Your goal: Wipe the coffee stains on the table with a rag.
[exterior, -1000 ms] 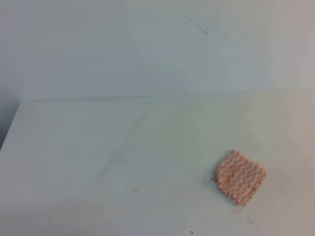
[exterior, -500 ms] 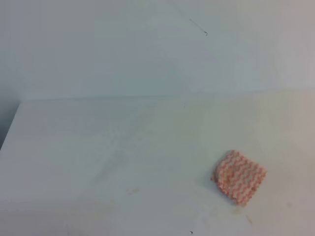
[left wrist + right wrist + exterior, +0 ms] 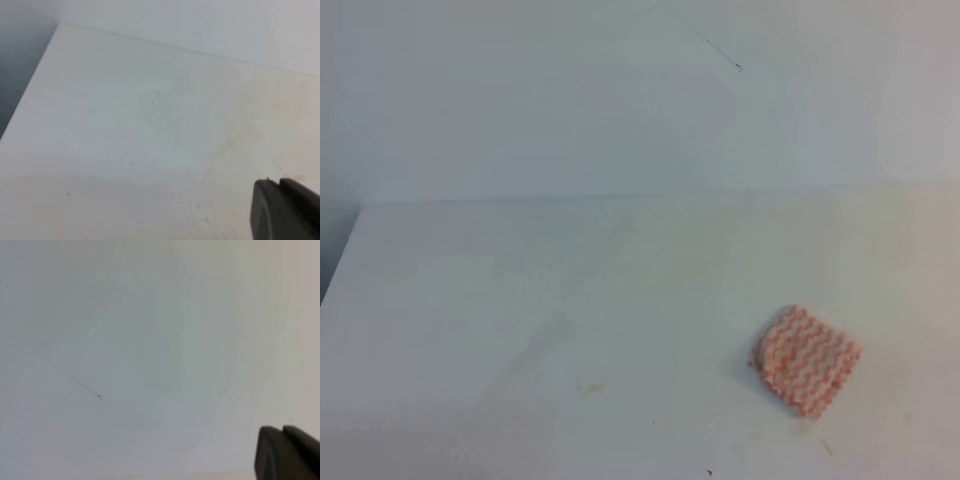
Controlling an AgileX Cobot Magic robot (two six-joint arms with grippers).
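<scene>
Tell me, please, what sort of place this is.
Probably a plain test bench for a robot, not a home. A bare white table stands against a blank white wall, with only a small pink-and-white knitted rag lying on it.

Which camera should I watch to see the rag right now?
The exterior high view: the rag lies flat and whole on the table, lower right, nothing covering it. The left wrist view shows only bare tabletop and a hand's edge; the right wrist view shows only wall. Neither shows the rag.
</scene>
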